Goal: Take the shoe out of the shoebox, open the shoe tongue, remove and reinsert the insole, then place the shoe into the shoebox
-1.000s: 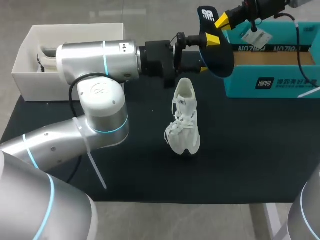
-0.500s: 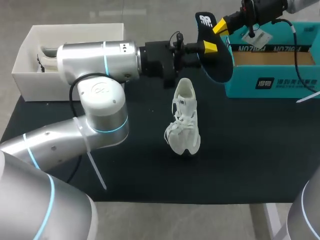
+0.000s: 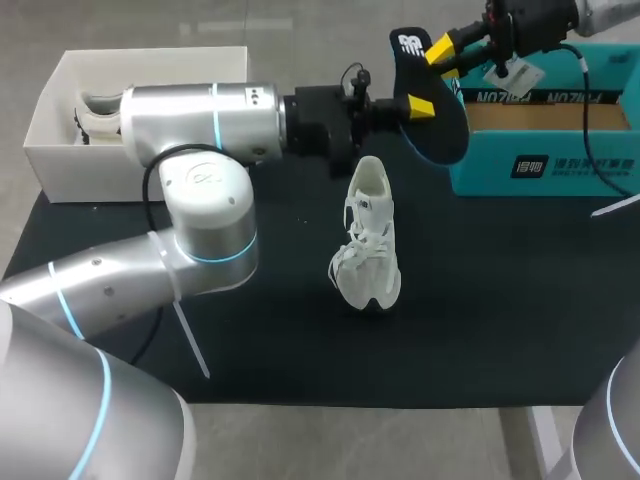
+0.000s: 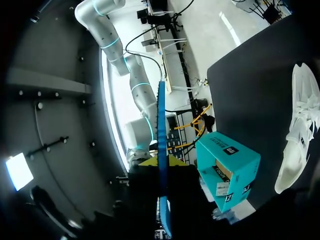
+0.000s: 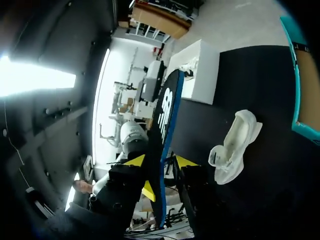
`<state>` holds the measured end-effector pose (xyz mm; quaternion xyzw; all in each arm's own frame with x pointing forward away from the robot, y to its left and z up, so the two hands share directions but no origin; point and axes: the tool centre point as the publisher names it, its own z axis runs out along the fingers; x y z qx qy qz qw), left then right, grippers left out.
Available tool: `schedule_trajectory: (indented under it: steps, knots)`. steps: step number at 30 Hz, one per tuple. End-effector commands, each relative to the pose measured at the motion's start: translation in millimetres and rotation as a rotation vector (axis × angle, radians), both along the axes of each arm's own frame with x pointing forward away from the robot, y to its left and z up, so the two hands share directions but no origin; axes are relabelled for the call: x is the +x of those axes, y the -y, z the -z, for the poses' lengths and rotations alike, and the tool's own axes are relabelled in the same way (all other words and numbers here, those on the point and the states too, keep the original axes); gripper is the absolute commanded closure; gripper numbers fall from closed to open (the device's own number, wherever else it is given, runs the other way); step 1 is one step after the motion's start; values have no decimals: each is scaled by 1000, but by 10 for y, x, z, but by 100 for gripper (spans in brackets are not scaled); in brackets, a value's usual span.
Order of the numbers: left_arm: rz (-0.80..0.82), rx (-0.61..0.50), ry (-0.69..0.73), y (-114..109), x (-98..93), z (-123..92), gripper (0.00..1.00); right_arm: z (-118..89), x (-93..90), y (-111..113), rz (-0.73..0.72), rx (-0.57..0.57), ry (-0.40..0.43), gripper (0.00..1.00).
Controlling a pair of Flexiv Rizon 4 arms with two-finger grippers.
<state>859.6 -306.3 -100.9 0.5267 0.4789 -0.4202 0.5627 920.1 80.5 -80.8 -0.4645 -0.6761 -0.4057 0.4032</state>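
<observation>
The left gripper [image 3: 418, 104] is closed narrow on the dark insole [image 3: 440, 128], one yellow tip against each face. The right gripper [image 3: 446, 50] pinches the same insole at its printed end, and the insole is held edge-up in the air between the two. Below the left gripper, apart from it, the white shoe [image 3: 368, 240] rests on the black counter [image 3: 500, 310]. The open teal shoebox [image 3: 560, 170] stands just beyond the insole, under the right arm. A white box [image 3: 50, 150] holding another shoe [image 3: 92, 110] sits well behind the left gripper.
</observation>
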Motion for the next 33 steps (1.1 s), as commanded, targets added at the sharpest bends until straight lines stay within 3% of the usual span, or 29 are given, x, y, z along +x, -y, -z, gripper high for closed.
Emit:
schedule_trajectory:
  steps: [1,12,25,33]
  knots:
    - [1,0,-3,-86,16,-49,100,-87,-66,127,32,27,45,0]
    - [46,16,-48,-227,42,-162,100,-138,-308,275,46,65,187,0]
    - [82,24,-93,-449,33,-445,100,-559,-570,127,28,84,540,0]
    - [91,39,-94,-538,-25,-541,100,-601,-658,138,22,76,598,0]
